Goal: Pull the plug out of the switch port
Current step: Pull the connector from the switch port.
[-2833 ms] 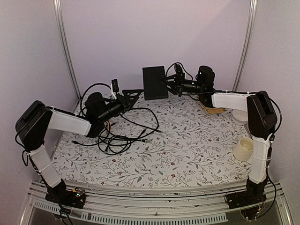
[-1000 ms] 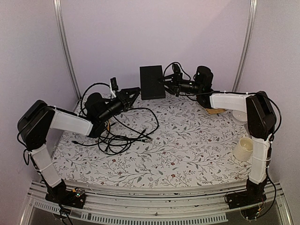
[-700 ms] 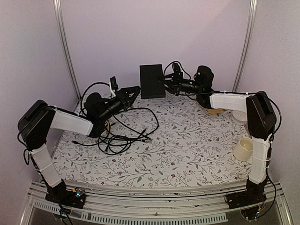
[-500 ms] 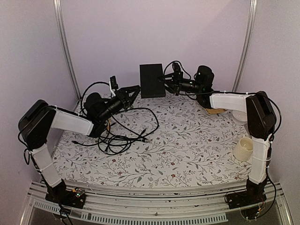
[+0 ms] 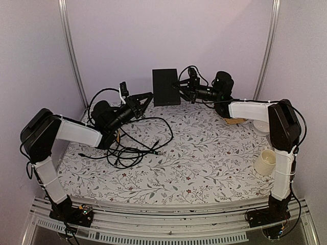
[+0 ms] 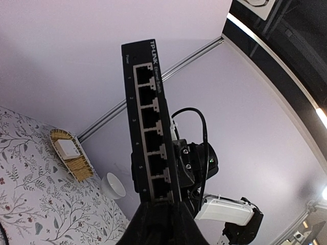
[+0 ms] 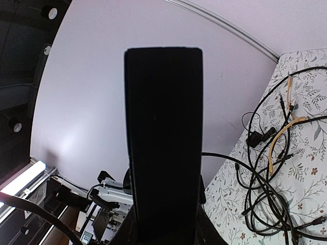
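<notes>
The switch (image 5: 166, 87), a flat black box, hangs in the air at the back middle, held on its right edge by my right gripper (image 5: 180, 88), which is shut on it. The right wrist view shows its plain narrow edge (image 7: 163, 138) rising from between the fingers. In the left wrist view the port edge (image 6: 148, 117) faces me, and its upper ports are empty. My left gripper (image 5: 149, 97) reaches the switch's lower left corner. There its fingers (image 6: 159, 204) are drawn close round the lowest port. The plug is hidden between them.
A tangle of black cables (image 5: 133, 145) with a yellow one (image 7: 278, 148) lies on the floral cloth at the left. A cream cup (image 5: 265, 162) and a white bowl (image 5: 261, 126) stand at the right. A wooden tray with a small white box (image 6: 69, 153) sits behind the right arm.
The left gripper has crept up to the switch's lower corner, and its fingers have narrowed. The right arm holds the switch slightly higher and further left than before.
</notes>
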`<state>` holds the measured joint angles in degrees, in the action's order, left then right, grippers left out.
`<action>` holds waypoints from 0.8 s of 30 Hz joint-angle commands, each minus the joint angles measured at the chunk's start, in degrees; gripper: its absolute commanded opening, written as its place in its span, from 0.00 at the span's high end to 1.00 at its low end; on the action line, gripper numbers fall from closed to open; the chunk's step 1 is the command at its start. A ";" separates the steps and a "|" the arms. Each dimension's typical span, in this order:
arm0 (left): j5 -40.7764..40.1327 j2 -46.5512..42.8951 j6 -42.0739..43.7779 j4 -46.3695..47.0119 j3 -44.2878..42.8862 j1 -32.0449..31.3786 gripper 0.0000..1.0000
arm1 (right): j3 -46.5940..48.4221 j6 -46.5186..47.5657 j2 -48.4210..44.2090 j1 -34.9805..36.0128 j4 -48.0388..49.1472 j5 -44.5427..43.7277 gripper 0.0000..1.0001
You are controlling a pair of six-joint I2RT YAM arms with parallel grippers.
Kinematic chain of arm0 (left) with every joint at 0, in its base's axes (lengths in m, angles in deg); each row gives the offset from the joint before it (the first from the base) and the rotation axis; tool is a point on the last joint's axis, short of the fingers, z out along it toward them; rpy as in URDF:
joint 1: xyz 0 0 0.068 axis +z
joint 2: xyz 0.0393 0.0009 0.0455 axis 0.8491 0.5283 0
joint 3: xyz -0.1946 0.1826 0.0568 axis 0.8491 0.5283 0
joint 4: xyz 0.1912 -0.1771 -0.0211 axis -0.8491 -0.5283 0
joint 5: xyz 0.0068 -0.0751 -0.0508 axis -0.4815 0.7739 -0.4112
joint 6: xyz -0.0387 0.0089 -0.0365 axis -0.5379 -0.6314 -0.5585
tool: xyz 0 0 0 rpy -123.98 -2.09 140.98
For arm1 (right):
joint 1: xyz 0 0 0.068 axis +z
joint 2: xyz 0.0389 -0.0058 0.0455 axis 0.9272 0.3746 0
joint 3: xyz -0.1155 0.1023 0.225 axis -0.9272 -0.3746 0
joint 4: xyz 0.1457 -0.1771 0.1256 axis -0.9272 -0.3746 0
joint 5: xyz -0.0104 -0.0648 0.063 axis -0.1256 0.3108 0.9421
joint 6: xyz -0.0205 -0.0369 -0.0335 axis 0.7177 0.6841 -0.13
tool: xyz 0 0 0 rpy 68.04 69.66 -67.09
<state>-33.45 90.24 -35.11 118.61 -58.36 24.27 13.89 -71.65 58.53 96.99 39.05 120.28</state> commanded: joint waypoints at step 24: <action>-1.66 0.86 -0.04 7.14 0.89 -0.94 1.00 | -0.27 1.34 -0.89 1.61 2.49 0.58 0.98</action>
<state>-33.91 91.75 -36.64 123.66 -57.97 24.27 13.89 -71.58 58.53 97.21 40.65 120.26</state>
